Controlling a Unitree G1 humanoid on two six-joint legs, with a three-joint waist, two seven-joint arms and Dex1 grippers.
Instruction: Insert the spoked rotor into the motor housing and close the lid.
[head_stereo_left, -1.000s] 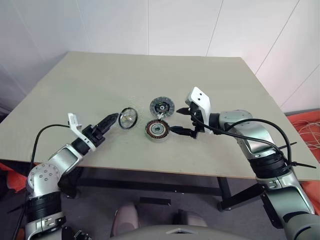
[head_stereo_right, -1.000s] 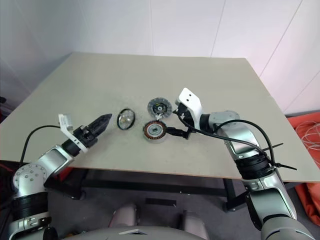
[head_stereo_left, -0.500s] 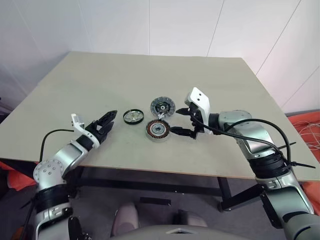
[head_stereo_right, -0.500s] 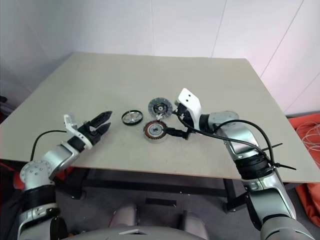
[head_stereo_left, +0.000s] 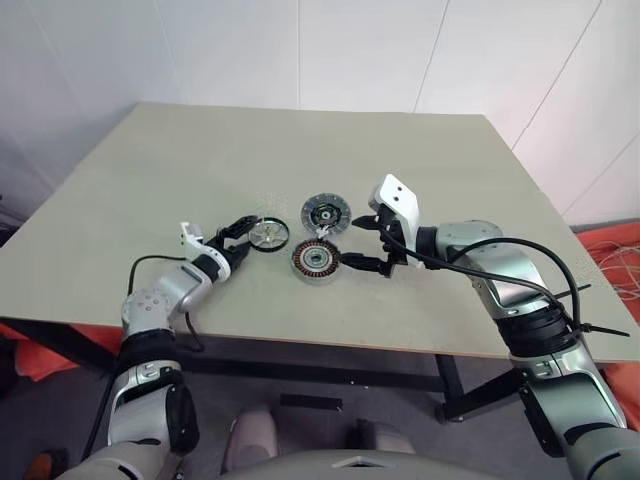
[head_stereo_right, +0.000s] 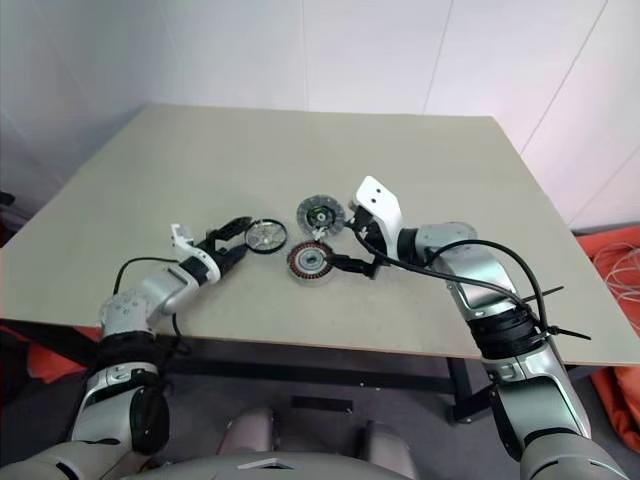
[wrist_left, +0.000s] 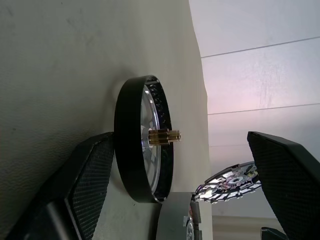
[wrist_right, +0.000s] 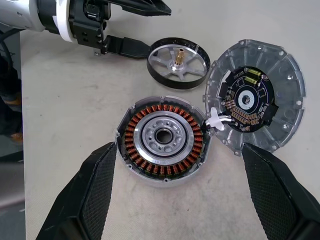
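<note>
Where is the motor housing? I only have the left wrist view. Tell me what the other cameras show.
Observer: The motor housing lies flat on the table, just to the right of the spoked rotor, with its copper windings up and nothing in its centre.
Operator: Report the right gripper.
Observer: The right gripper is open, with one finger on each side of the housing. I can't see either finger touching it.
Operator: Now the lid.
Observer: The lid lies flat just behind the housing with its circuit side up. Its edge meets the housing's rim at a small white piece.
</note>
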